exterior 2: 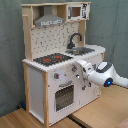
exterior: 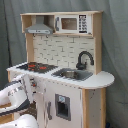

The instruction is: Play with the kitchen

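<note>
The kitchen is a white and light-wood toy with a black-red stovetop. It also has a black faucet over a sink, and a grey hood. My gripper is at the front panel just below the counter edge, beside the knobs and above the oven door. In the first exterior view the white arm comes in from the lower left.
A toy microwave sits on the upper shelf. A grey curtain hangs behind the kitchen. The kitchen stands on wooden boards, and the arm's thick white and blue wrist hangs at the second exterior view's right.
</note>
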